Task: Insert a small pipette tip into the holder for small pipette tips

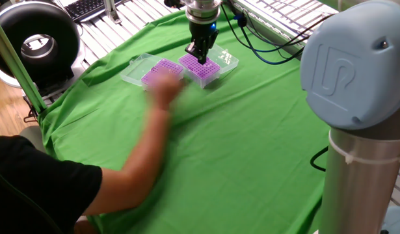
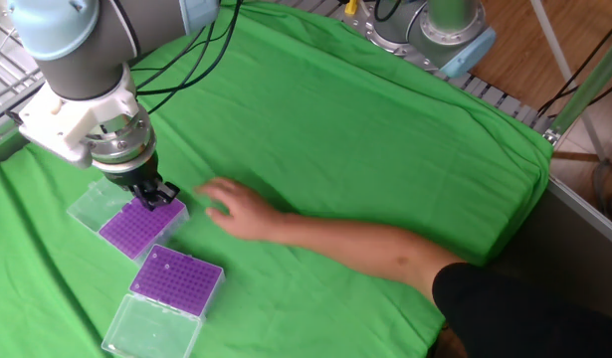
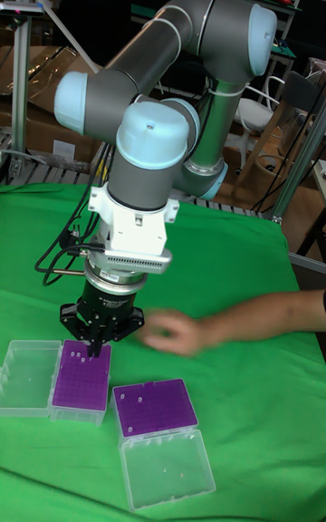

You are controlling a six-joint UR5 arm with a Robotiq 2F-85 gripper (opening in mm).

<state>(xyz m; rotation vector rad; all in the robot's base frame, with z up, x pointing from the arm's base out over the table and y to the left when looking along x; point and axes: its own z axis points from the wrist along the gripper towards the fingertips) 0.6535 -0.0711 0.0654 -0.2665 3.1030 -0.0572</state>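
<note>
The gripper (image 3: 94, 347), fingers pressed together, hangs over the purple tip holder (image 3: 80, 385) near the desk's (image 2: 385, 139) far edge; whether they pinch a tip is unclear. A person's hand (image 2: 231, 211) lies just beside it.

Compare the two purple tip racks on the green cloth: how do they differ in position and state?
The rack under the claw has the claw down at its top corner; the nearer rack has nothing above it. The first rack's clear lid lies open towards the robot's side; the nearer rack's lid lies open towards the table's front edge. The two racks sit at different angles. Both are purple, gridded with holes, and hinged to clear lids.
</note>
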